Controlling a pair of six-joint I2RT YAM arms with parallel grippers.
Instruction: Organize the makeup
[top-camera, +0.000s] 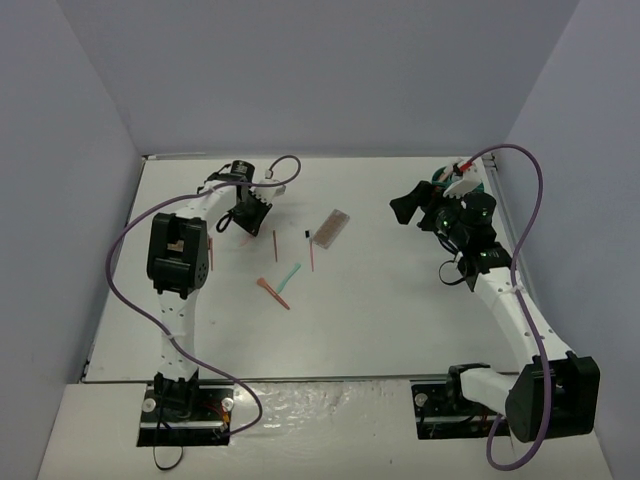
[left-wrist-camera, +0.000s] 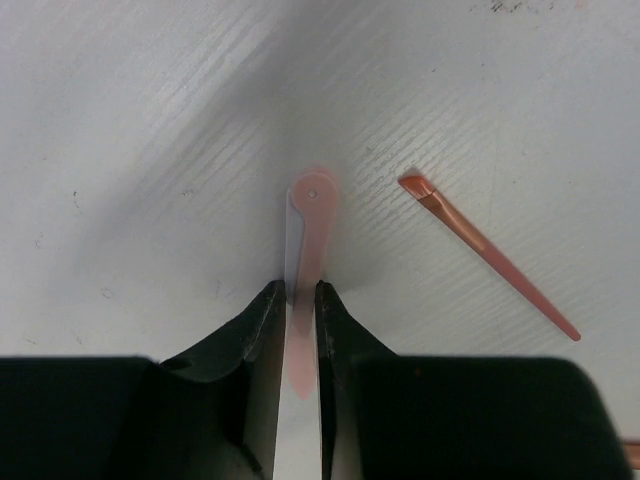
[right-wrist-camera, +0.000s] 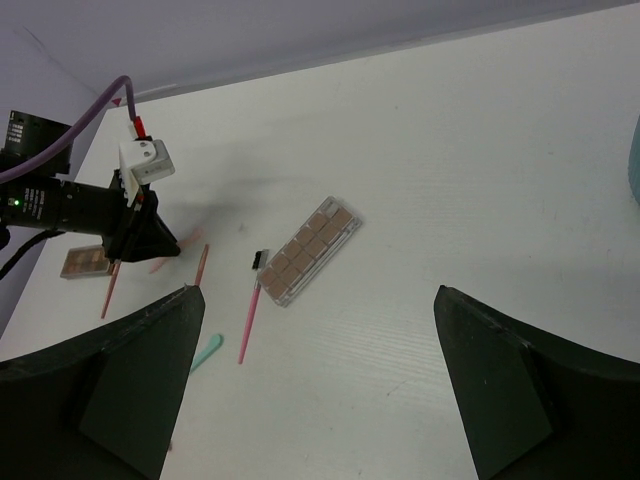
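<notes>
My left gripper (left-wrist-camera: 298, 288) is down at the table, jaws closed against both sides of a pale pink applicator (left-wrist-camera: 311, 225) that lies flat. An orange brush stick (left-wrist-camera: 486, 252) lies just to its right. A brown-pink palette (top-camera: 331, 228) sits mid-table, with a pink brush (right-wrist-camera: 247, 318), a mint applicator (top-camera: 290, 272) and an orange stick (top-camera: 272, 291) near it. A second palette (right-wrist-camera: 84, 262) lies beyond the left gripper (top-camera: 248, 218). My right gripper (top-camera: 406, 208) hovers open and empty at the right, well above the table (right-wrist-camera: 480, 180).
The teal tub (right-wrist-camera: 636, 160) shows only as a sliver at the right edge of the right wrist view, behind the right arm in the top view. Grey walls enclose the table on three sides. Purple cables loop off both arms.
</notes>
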